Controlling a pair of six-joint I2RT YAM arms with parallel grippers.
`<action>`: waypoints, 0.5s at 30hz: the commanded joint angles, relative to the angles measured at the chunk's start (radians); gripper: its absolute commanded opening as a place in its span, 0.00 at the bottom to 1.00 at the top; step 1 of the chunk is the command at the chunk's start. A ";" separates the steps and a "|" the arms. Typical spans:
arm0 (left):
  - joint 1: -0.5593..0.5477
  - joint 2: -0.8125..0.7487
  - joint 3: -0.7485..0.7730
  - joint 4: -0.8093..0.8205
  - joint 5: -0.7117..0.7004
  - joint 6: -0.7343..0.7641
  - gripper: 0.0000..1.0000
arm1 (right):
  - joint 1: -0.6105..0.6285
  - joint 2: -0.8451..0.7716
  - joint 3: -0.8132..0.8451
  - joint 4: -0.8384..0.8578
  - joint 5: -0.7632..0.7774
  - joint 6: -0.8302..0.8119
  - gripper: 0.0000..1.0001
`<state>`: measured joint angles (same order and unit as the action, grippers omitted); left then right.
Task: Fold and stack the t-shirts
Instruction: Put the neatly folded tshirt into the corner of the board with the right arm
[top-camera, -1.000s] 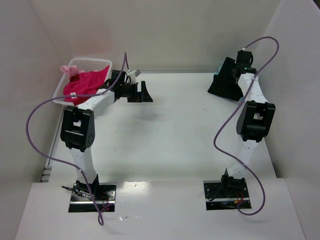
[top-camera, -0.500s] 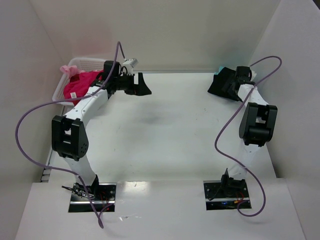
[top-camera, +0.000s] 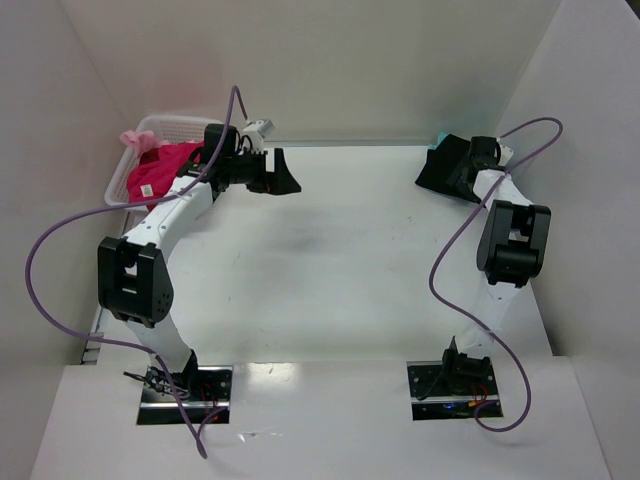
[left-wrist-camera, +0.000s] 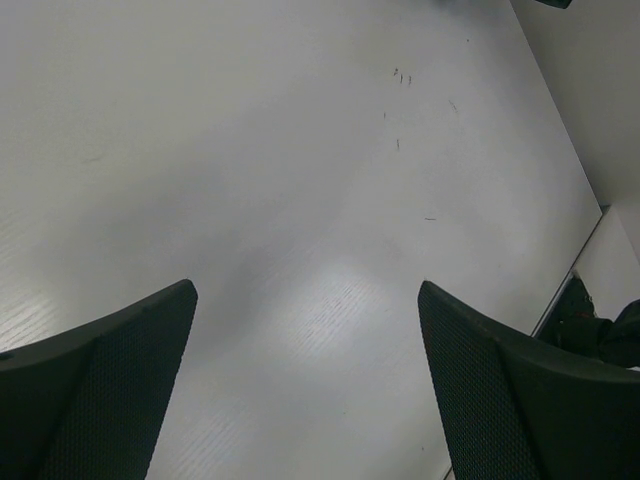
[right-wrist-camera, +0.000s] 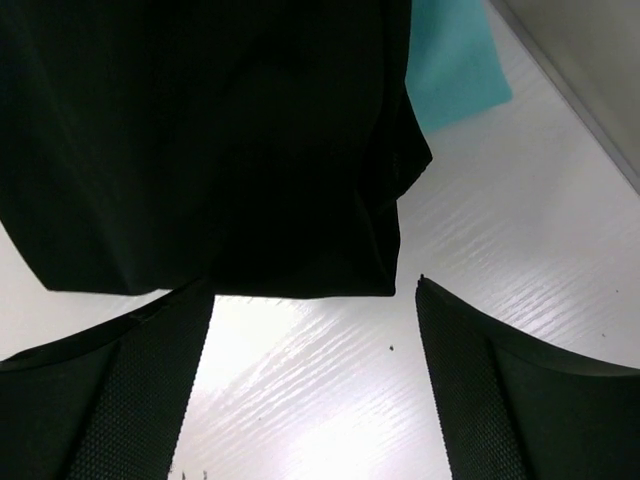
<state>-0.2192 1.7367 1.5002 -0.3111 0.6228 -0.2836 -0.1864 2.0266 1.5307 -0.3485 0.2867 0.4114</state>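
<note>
1. Top external view. The left claw (top-camera: 287, 171) hangs above the table (top-camera: 340, 270) with its jaws spread wide and nothing between them. The magenta t-shirt (top-camera: 155, 176) lies to the left of this claw, heaped in the white basket (top-camera: 172, 122). A second earlier the left arm's elbow sat higher in this view. The elbow has since swung down and left, while the claw itself has shifted only a little. The right claw (top-camera: 460, 170) is at the black t-shirt (top-camera: 438, 174), and a sliver of teal t-shirt (top-camera: 433, 151) shows just beyond it. Compared with a second ago, the right wrist has moved nearer the table, toward the black cloth.

2. Left wrist view. Both fingers (left-wrist-camera: 110, 390) of the left claw (left-wrist-camera: 305, 295) stand far apart, with only bare table (left-wrist-camera: 250, 120) ahead of and between them.

3. Right wrist view. The right claw (right-wrist-camera: 312, 292) is open, its jaws wide. The black t-shirt (right-wrist-camera: 200, 140) lies directly ahead, its hem level with the fingertips. No grip on it is evident. The teal t-shirt (right-wrist-camera: 450, 70) shows ahead and to the right, emerging from beneath the black one.
</note>
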 joint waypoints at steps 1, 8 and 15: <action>0.006 -0.019 0.005 0.001 -0.001 0.038 0.99 | -0.002 0.012 -0.010 0.091 0.063 0.027 0.85; 0.006 0.003 0.014 -0.008 -0.001 0.038 0.99 | -0.002 0.003 -0.043 0.157 0.135 0.072 0.61; 0.006 0.012 0.032 -0.017 -0.012 0.038 0.99 | -0.002 0.058 -0.012 0.143 0.157 0.081 0.35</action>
<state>-0.2192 1.7370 1.5005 -0.3359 0.6079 -0.2642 -0.1864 2.0537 1.4990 -0.2604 0.3874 0.4744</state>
